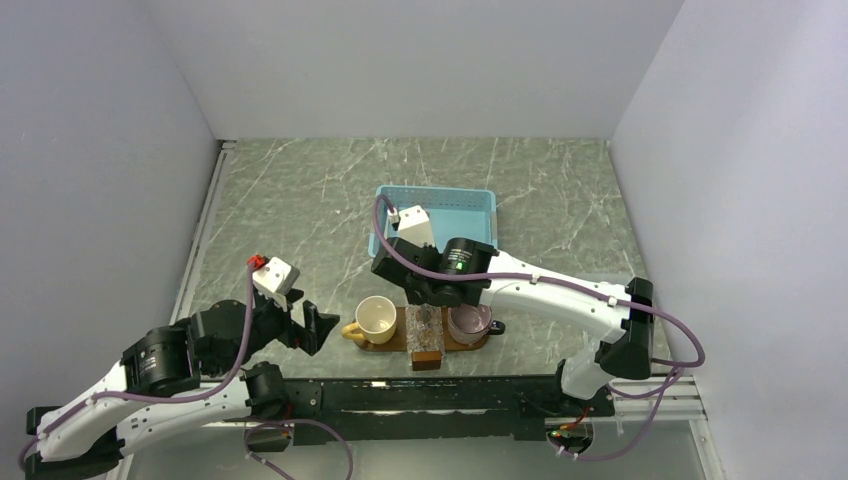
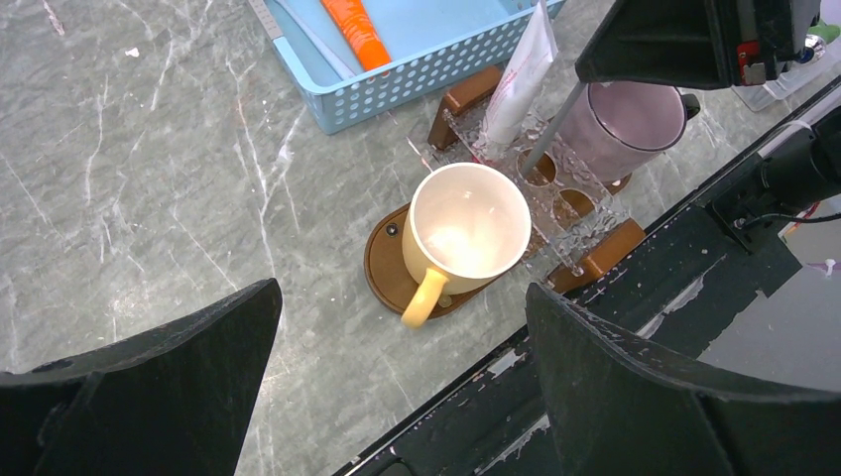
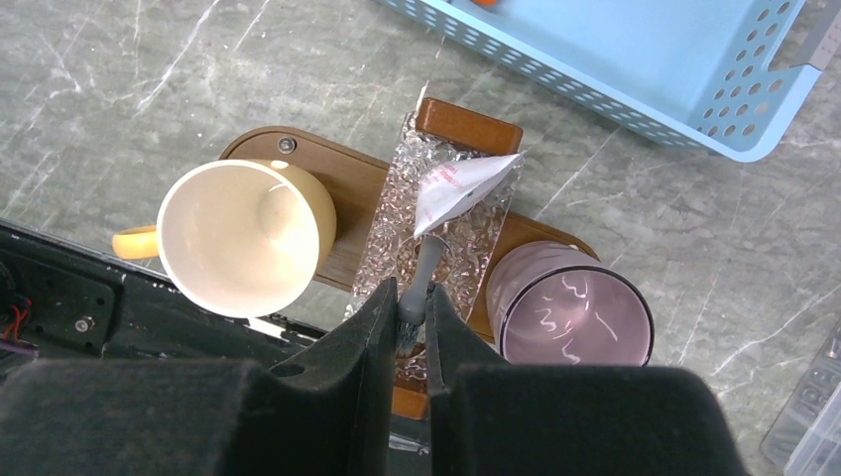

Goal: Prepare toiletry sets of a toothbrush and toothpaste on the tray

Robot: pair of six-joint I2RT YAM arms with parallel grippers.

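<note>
The toothbrush stood upright with its lower end at the clear holder in the middle of the tray, just beside a white tube lodged there. The right gripper was clenched on its upper end, evidently to steer it into a hole. The left gripper hung released near the yellow mug, holding nothing.

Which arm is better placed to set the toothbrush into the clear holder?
Right: the right gripper is shut on the toothbrush, just over the holder; the left gripper hangs open and empty beside the tray.
</note>
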